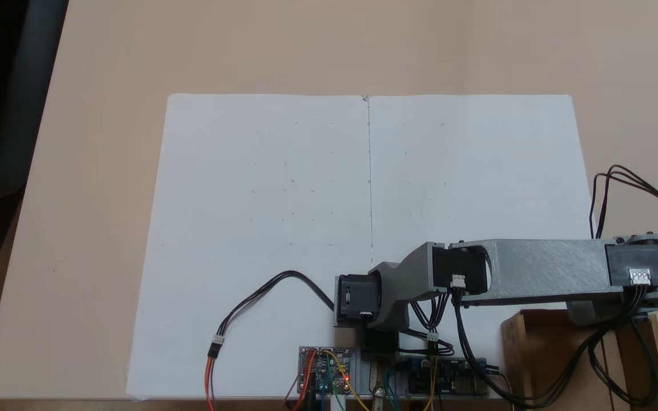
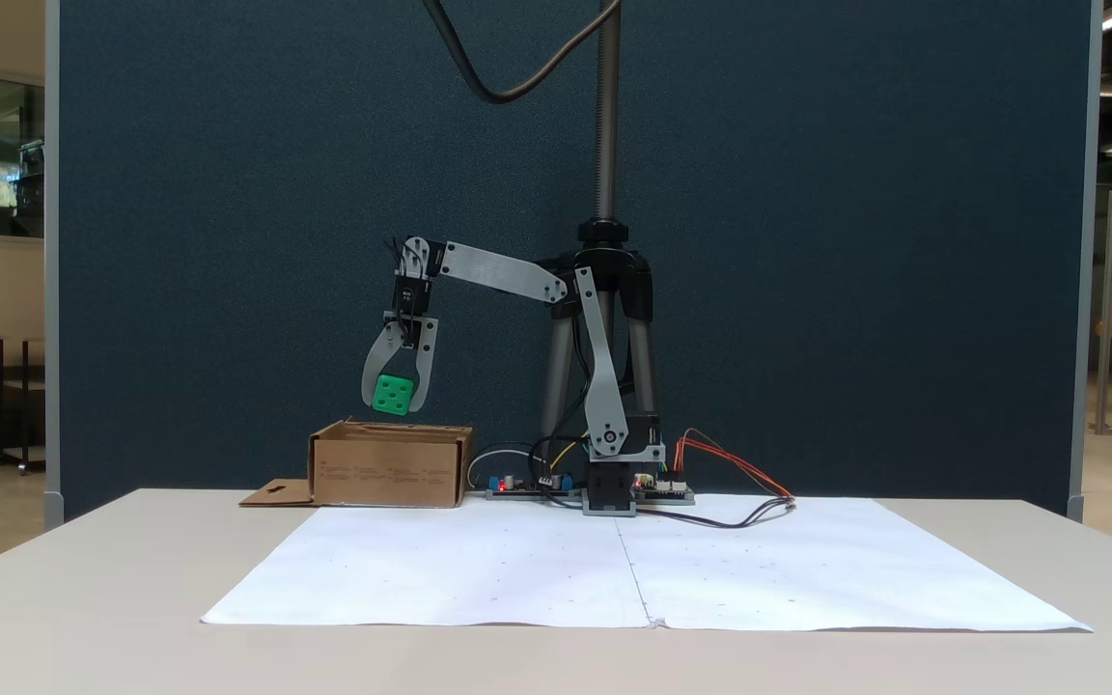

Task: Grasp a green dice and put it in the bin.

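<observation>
The grey plastic pincer (image 2: 396, 398) hangs clamped on the green dice (image 2: 393, 394), a glossy cube with sunken round pips, just above the brown corrugated cardboard bin (image 2: 389, 467); white paper sheets (image 2: 633, 569) cover the bench (image 2: 83, 579).

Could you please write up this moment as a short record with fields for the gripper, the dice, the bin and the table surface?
gripper: the gripper points down, jaws closed on the dice
green dice: the green dice is held in the air above the bin, not touching it
bin: the cardboard bin stands on the table left of the arm's base in the front fixed view, its flap lying flat beside it
surface: white paper sheets lie on a beige table
task stage: dice carried over the bin, not yet released
</observation>
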